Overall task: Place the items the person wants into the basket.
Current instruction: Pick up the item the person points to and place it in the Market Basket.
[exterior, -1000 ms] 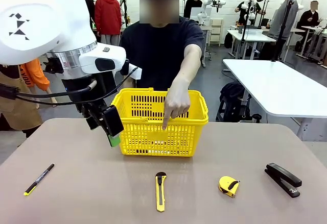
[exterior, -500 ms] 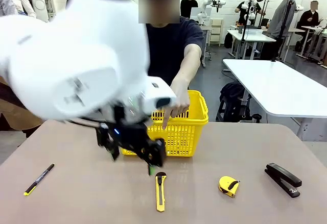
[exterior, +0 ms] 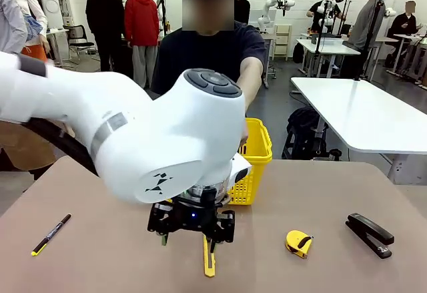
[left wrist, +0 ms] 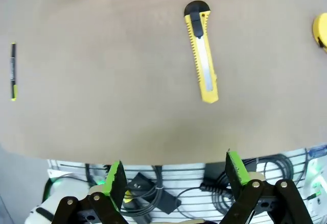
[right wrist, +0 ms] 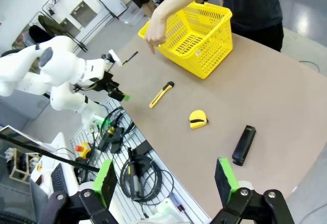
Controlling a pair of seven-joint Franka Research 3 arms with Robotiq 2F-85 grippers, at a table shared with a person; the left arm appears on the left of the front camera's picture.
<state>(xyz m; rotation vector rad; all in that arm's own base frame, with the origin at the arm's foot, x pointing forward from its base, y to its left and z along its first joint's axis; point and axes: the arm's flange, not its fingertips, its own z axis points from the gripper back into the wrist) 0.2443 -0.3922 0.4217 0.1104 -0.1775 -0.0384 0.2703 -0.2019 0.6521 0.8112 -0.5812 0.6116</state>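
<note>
Presently the left gripper (left wrist: 174,168), jaws spread empty, hangs seemingly offset from the utility knife (left wrist: 202,50); descending thus risks missing it.

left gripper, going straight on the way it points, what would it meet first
Likely bare table top, just beside the utility knife; the open left gripper points down there, depth unclear.
</note>
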